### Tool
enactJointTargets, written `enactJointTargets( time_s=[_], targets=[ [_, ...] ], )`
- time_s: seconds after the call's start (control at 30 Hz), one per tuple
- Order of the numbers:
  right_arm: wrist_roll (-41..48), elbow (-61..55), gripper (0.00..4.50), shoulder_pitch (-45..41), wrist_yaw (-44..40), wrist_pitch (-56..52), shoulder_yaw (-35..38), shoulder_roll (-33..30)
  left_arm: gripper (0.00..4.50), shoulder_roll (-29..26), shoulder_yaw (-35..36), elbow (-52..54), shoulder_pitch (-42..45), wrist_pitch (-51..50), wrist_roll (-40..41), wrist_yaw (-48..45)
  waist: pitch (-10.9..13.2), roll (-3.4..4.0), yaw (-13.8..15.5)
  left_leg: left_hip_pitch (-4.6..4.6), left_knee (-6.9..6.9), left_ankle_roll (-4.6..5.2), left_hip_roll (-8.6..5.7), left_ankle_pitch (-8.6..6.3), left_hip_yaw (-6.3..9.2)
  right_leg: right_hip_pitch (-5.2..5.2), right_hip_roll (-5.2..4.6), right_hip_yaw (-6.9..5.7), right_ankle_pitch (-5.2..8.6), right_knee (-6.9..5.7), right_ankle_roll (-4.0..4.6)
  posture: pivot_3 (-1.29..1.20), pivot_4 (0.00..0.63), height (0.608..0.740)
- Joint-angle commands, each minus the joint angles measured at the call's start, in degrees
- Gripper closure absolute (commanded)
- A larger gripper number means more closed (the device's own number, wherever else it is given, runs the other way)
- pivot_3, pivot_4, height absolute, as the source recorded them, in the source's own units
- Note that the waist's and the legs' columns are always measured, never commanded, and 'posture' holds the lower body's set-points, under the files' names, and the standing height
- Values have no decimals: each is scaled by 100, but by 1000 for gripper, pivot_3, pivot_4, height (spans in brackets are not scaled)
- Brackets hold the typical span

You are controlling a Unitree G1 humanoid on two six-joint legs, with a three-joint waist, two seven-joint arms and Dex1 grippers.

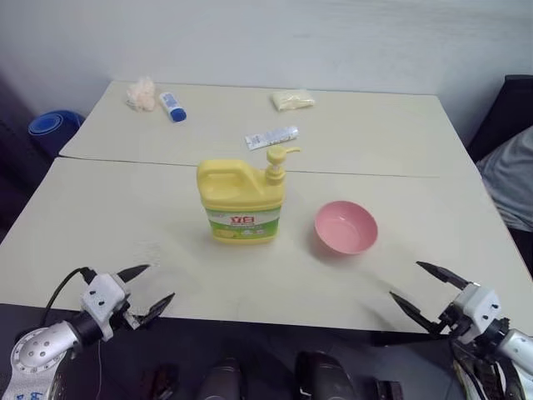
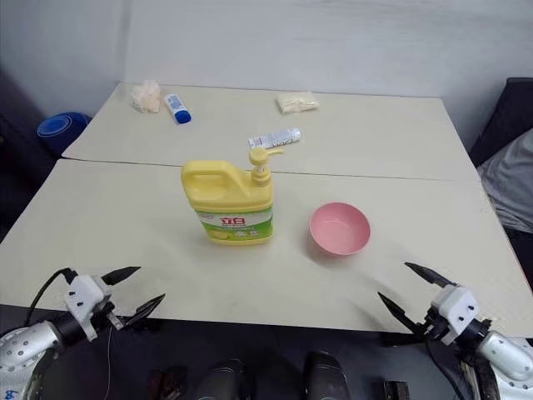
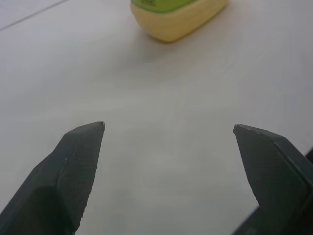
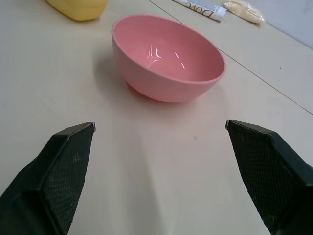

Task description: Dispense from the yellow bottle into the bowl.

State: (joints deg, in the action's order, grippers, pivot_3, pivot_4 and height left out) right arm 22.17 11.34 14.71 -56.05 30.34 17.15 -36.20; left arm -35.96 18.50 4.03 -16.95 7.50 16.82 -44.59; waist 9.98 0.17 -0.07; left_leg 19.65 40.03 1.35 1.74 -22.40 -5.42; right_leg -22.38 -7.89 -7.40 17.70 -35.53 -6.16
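At centre of the near table (image 1: 100, 225) stands the yellow bottle (image 1: 241, 202), upright, its label facing me and its pump nozzle turned toward my right, where the bowl (image 1: 346, 226) sits just beside it without touching. I judge the bottle to be the heavier of the two: a squarish, rigid plastic jug with a moulded handle at its upper left and a yellow pump head (image 1: 276, 159) rising from the neck. Its walls look smooth and probably slippery, so I would steady it by the handle or by the flat sides and press down on the pump head, which should yield under light force. The nozzle does not reach over the bowl, so one of the two likely needs shifting first. The label is green and white with red characters.

The bowl is small, round, pink and glossy, empty as far as I can see; I take it to be light and apt to slide if nudged, best held at its rim.

My left gripper (image 1: 148, 292) and right gripper (image 1: 418, 286) hover at the near table edge, well apart from both things, each with fingers spread wide and holding nothing.
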Motion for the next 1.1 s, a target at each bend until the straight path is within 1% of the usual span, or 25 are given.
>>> enactJointTargets(
  time_s=[0.03,0.07,0.1,0.17,0.27,0.33,0.4,0.5,0.57,0.77,0.87,1.0,1.1],
  targets=[
    [241,-296,0,-108,-3,-162,61,-2,18,-64,-11,167,55,-34,149,-153,0,1,-9,-1,-1,-1,1,-1,0,0,-3,-1,0,-1,0,0,150,740],
    [333,-532,0,-227,35,-427,-21,-13,18,-117,-18,263,85,-215,295,-260,2,3,-22,-3,-3,-2,2,-1,-1,0,-2,-2,0,-3,0,0,150,740],
    [423,-756,0,-332,74,-698,-91,-31,18,-178,-13,385,104,-459,608,-489,2,3,-39,-4,-3,-3,5,-1,-5,-1,0,-1,0,-6,0,0,150,740],
    [516,-1297,0,-655,48,-1450,-386,-217,18,-553,31,875,149,-1036,1566,-1365,4,0,-77,-11,-2,-6,12,-2,-7,-2,7,2,0,-12,0,0,150,740],
    [438,-1842,0,-1285,307,-2770,-814,-440,18,-1027,0,1405,557,-1742,2137,-1691,9,12,-69,-13,3,-9,16,-2,-4,-4,2,12,2,-12,5,0,150,740],
    [340,-2103,0,-1752,622,-3801,-1172,-518,18,-1211,-143,1595,905,-1937,2216,-1801,8,13,-33,-12,4,-9,11,-2,-2,-3,-3,14,3,-11,5,0,150,740],
    [81,-2219,0,-2187,904,-4456,-1542,-449,18,-1230,-285,1742,1298,-2110,2297,-1777,6,20,-8,-10,0,-10,7,-3,0,-2,-1,10,3,-15,5,0,150,740],
    [-222,-2091,0,-2676,1127,-5070,-2012,-260,18,-1179,-468,1869,1775,-2368,2337,-1650,6,20,-2,19,1,-10,1,-3,9,-17,31,-5,2,-15,5,0,150,740],
    [-521,-1918,0,-2900,1140,-5294,-2364,-221,18,-1144,-532,1946,1967,-2503,2334,-1548,6,19,-6,45,7,-9,-3,-2,9,-35,39,-17,2,-14,3,0,150,740],
    [-838,-1859,0,-3160,1364,-5951,-2752,86,18,-1076,-505,2125,2021,-2671,2279,-1395,6,19,-7,50,11,-5,-5,1,0,-41,49,-41,-1,-13,-1,0,150,740],
    [-999,-1753,567,-3206,1447,-5871,-2809,218,0,-1044,-491,2123,2015,-2680,2246,-1366,6,19,-7,49,14,-7,-4,2,0,-41,51,-38,-1,-16,-2,0,150,740],
    [-1144,-1587,1861,-3257,1411,-5606,-2780,325,0,-1016,-459,2157,2088,-2721,2266,-1289,6,19,-3,49,14,-7,-5,2,0,-41,51,-37,-1,-15,-2,0,150,740],
    [-1239,-1539,2815,-3282,1312,-5471,-2783,290,0,-1059,-386,2167,2269,-2882,2423,-1238,6,19,-8,50,13,-7,-5,2,1,-41,53,-38,-1,-14,-2,0,150,740]
  ],
)
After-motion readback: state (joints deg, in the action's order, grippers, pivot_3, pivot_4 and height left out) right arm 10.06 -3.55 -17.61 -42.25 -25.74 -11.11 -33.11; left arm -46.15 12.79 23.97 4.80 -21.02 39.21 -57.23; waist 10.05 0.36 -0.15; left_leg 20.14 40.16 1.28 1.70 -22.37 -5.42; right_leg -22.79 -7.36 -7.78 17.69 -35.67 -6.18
